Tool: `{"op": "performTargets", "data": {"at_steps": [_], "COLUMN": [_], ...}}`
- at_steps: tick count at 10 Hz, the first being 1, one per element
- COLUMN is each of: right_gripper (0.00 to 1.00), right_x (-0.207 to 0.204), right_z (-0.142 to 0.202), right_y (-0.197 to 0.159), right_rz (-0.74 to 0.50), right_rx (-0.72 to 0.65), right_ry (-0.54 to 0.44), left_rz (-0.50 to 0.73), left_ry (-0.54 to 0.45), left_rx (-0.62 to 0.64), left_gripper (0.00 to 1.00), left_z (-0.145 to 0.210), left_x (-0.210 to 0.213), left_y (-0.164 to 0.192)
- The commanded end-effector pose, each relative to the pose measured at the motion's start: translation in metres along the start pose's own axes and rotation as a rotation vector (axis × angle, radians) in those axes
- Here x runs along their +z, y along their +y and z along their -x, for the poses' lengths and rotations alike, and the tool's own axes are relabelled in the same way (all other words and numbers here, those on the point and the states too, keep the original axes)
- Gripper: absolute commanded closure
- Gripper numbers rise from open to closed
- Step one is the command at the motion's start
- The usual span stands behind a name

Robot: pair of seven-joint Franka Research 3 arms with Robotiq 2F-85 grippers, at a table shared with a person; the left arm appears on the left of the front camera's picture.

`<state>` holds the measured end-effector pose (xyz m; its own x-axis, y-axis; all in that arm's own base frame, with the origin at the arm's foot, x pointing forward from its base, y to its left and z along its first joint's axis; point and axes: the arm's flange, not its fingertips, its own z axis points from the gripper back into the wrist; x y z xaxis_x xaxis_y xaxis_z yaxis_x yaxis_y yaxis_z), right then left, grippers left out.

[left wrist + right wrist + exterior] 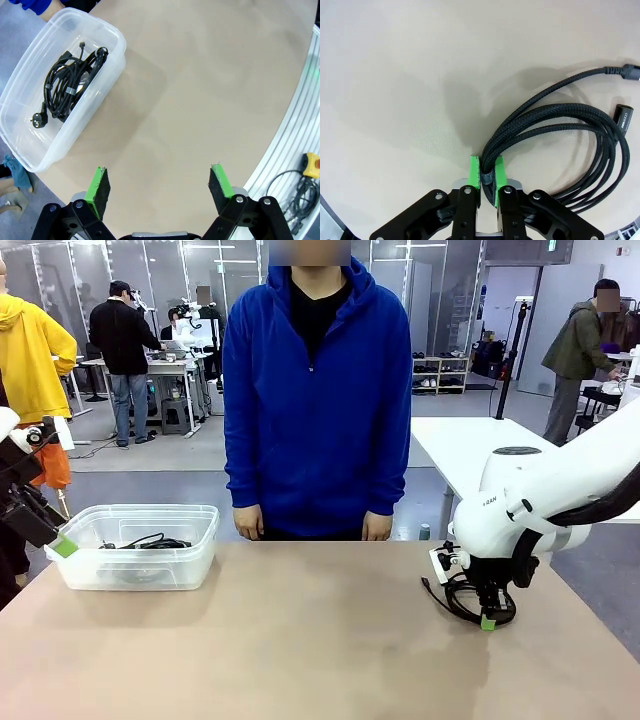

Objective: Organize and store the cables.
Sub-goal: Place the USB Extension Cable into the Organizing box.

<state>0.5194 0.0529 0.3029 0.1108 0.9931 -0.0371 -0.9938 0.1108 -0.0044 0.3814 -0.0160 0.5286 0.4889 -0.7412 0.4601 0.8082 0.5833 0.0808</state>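
Right end effector (487, 174) was pinched shut on the braided cable (560, 135), green pads (474, 171) squeezing all the strands of the coil where they bunched together, down at the bench (300, 640) on the right side. Bench was the biggest thing, then the clear bin (140, 545) at its left end, already holding a coiled black cable (67, 85) with a round plug. Left end effector (160, 187) sat wide apart, holding nothing, hovering near the bin. Braided cable looked light and floppy, sleeve grippy rather than slick, not fragile. My read: the pinch had the whole bundle, but loose loops and both plug ends (625, 72) would probably droop and swing on the lift.
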Motion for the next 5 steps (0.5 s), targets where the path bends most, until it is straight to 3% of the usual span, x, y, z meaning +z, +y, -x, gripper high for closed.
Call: {"op": "performTargets", "data": {"at_steps": [1,5], "right_gripper": [1.0,1.0], "right_x": [0.002,0.097], "right_z": [0.003,0.005], "right_y": [-0.003,0.015], "right_rz": [0.028,0.109], "right_rx": [0.008,0.007], "right_ry": [-0.008,-0.01], "left_rz": [-0.008,-0.008], "left_ry": [0.013,0.013], "left_rx": [0.016,0.016], "left_gripper": [0.0,0.0], "left_z": [-0.003,-0.003], "left_x": [0.0,0.0], "left_y": [0.002,0.002]}}
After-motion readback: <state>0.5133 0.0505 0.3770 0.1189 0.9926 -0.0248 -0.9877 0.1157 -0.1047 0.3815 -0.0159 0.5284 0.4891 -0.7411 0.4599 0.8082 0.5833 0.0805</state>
